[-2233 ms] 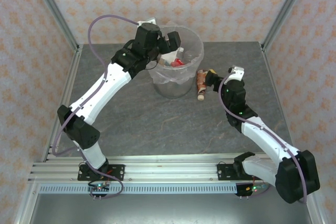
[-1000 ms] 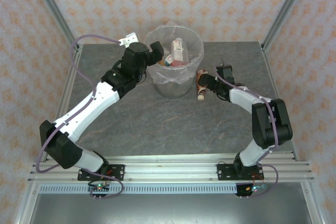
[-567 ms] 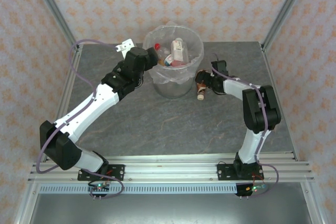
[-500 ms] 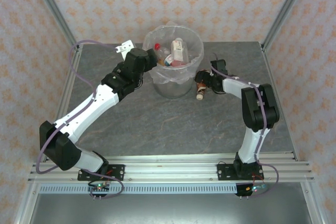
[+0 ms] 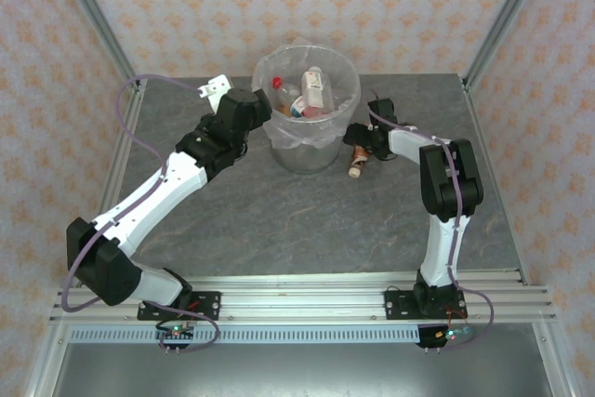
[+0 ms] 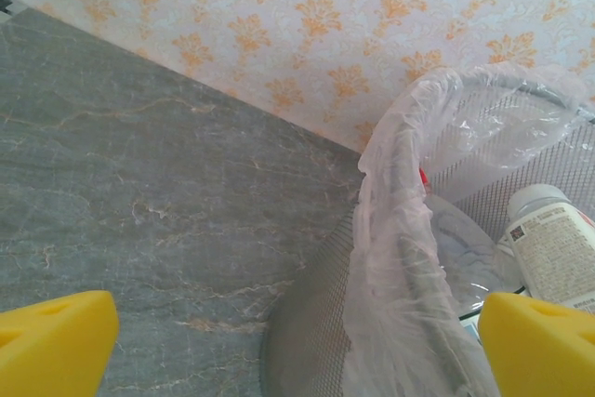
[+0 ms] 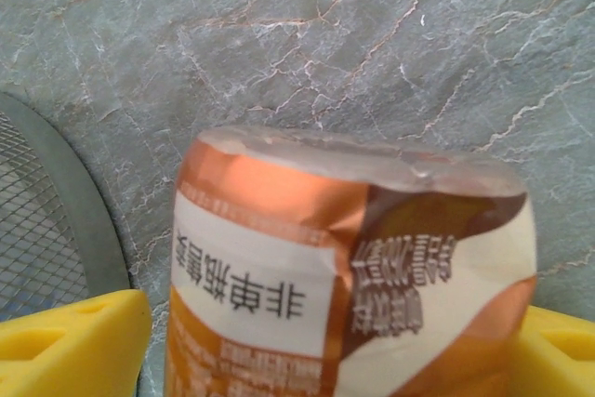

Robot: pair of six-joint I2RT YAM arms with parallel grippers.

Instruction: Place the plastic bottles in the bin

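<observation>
The right jaws stand parted around the brown-labelled bottle, with a sliver of worktop showing between one finger and its label. That bottle lies on the worktop just beside the bin. The left jaws gape wide and empty at the bin's lined rim, and other bottles lie inside.

Top camera is looking down from 6 o'clock, high and far; both wrist cameras are sitting close, sharing the bin.
</observation>
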